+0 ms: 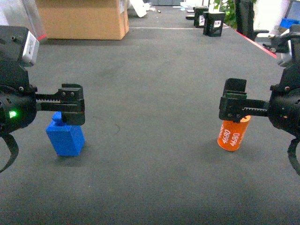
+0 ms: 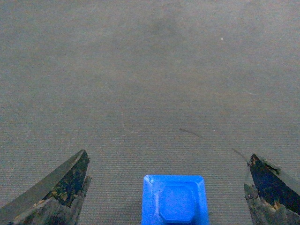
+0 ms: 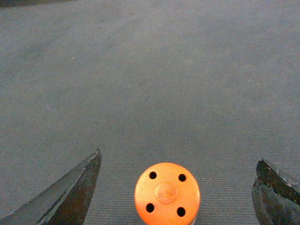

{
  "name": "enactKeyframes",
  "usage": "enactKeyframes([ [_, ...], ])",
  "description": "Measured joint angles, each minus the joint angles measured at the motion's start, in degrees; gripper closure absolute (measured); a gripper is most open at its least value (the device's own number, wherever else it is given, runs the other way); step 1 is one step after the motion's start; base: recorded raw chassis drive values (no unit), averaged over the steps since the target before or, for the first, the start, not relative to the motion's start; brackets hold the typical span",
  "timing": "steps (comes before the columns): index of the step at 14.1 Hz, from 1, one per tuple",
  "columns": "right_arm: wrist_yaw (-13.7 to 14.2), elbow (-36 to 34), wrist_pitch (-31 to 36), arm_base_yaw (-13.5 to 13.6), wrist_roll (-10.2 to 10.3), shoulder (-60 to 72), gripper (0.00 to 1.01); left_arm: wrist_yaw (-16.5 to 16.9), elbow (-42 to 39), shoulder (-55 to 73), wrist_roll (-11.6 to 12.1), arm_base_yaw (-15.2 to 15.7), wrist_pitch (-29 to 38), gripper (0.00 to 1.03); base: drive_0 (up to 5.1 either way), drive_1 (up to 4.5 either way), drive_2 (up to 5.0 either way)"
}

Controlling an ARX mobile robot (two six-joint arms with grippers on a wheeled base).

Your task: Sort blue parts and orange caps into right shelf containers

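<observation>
A blue part (image 1: 65, 136), a block with a small knob on top, stands on the dark grey mat at the left. My left gripper (image 1: 71, 105) hovers just above it, open; in the left wrist view the blue part (image 2: 174, 200) lies between the two spread fingers, touching neither. An orange cap (image 1: 233, 133), a cylinder printed 4680, stands at the right. My right gripper (image 1: 233, 107) is open over it, and the orange cap (image 3: 167, 193) shows its four-holed top midway between the fingers. The right shelf containers are only partly in view.
A brown cardboard box (image 1: 82, 18) stands at the back left. Two small black boxes (image 1: 209, 20) sit at the back right beside a red line along the mat edge. The grey mat (image 1: 150, 93) stretches between both arms.
</observation>
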Motion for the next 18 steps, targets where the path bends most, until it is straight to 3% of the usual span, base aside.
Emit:
enactKeyframes([
  [6,0.02,3.19,-1.64,1.16,0.22,5.79,0.03,-0.52,1.6,6.12,-0.83,1.7,1.29,0.05,0.0,0.0,0.0],
  [14,1.05,4.83,-2.1,1.46,0.61,11.52,0.03,0.17,1.66,11.04,-0.92,1.64,2.21,0.05,0.0,0.0,0.0],
  [18,4.61,8.39,-4.87,1.51,0.85,15.47,0.05,-0.59,3.63,14.69,0.35,0.68,1.4,0.05,0.0,0.0,0.0],
])
